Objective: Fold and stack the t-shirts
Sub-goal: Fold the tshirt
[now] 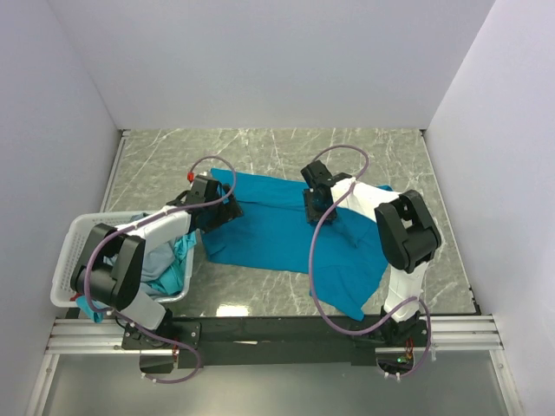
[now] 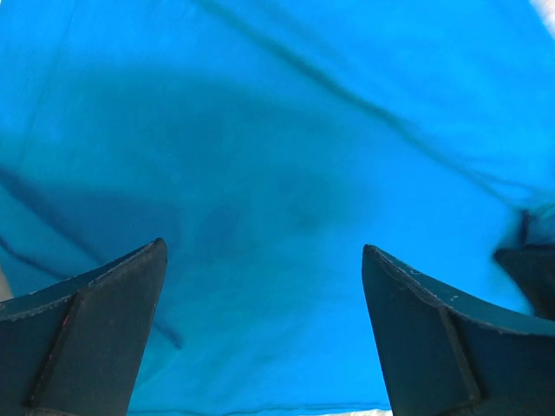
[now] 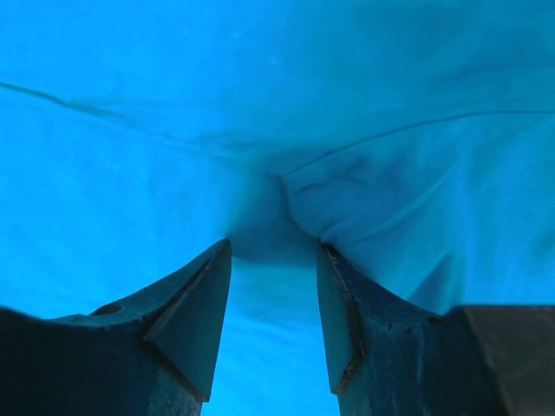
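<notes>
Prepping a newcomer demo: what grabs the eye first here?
A bright teal-blue t-shirt sprawls across the middle of the marble table. The left gripper hovers open over its left end, while the right gripper is closing on a pucker of it farther right. A white basket of more cloth sits at the table's left edge.

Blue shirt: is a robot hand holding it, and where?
Not yet: the right gripper is still closing on a small fold of the blue t-shirt; the left gripper is open.

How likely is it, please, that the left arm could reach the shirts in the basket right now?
Probably yes: the basket sits close beside that arm, the shirts in it lie uncovered, and the left fingers are open, holding nothing, over the blue shirt.
</notes>
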Available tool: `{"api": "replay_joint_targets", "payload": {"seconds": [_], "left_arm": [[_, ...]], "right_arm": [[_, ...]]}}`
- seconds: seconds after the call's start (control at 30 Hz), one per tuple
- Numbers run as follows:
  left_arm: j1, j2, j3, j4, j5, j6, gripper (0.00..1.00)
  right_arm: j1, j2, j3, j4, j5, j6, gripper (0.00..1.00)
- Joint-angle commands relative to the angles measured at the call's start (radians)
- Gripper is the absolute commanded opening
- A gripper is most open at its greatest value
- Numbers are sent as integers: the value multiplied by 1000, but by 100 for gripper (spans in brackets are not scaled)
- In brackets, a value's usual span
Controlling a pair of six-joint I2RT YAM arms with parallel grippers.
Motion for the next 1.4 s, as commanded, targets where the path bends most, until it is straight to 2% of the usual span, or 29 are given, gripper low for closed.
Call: {"api": "replay_joint_targets", "payload": {"seconds": [0.0,0.47,0.57,0.7,0.73,0.77,0.9,1.13,1.27,1.37], "left_arm": [[-5,-42,-49,-9,-14,-39,100],[-5,-25,-94,-47,-59,-39,99],[-7,-35,-94,-52,-59,-36,99],[-10,-54,-85,-67,-60,-34,100],[-10,-59,-82,-69,-62,-33,99],[-14,-74,-82,-72,-64,-33,99],[-24,-105,-77,-92,-87,-34,99],[-39,-127,-68,-107,-99,-36,99],[-53,-131,-62,-105,-103,-36,100],[-57,-128,-59,-104,-105,-34,99]], "right_arm": [[-29,4,32,-19,63,0,51],[-100,-12,-11,-37,52,-42,50],[-98,-7,-13,-28,25,-48,44],[-98,-10,-11,-34,12,-43,26],[-100,-12,-13,-37,17,-42,25],[-98,-16,-16,-38,21,-42,18],[-101,-27,-28,-43,40,-40,1],[-100,-53,-36,-37,29,-40,0],[-92,-90,-28,-49,-72,-42,0],[-89,-108,-20,-77,-94,-17,0]]}}
